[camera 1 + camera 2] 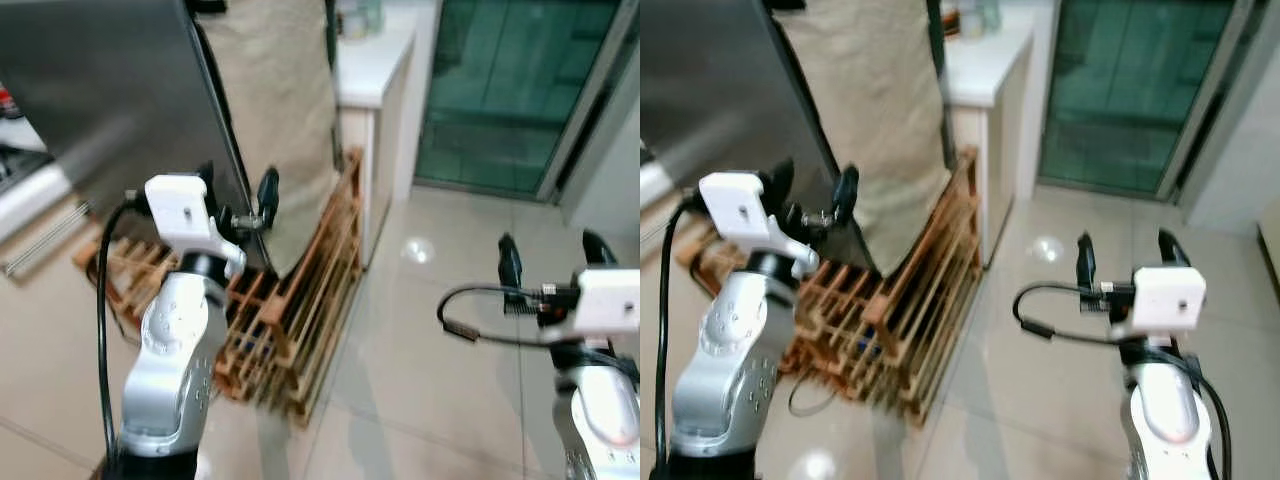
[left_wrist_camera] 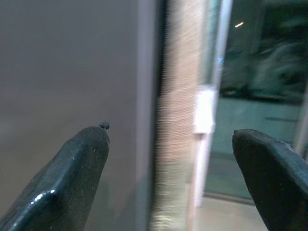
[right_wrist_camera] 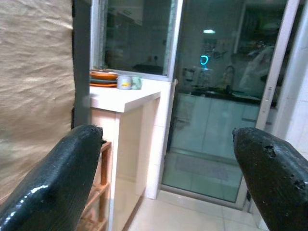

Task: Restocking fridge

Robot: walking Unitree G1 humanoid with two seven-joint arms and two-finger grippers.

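Far left, the grey fridge door [image 1: 110, 90] is seen, its edge near the left gripper [image 1: 237, 200], which is raised with fingers apart, nothing held. A beige cloth [image 1: 275, 110] hangs just behind. Below it, a wooden rack [image 1: 300, 310] stands on the tiled floor [image 1: 430, 370]. A white counter [image 1: 375, 60] sits beyond. Right gripper [image 1: 1125, 255] is held over floor, fingers apart, empty.

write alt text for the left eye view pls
The robot's left gripper, jaws open, is raised beside the edge of a grey fridge door. A wooden rack stands on the tiled floor behind it. The right gripper, also open, hovers over bare floor.
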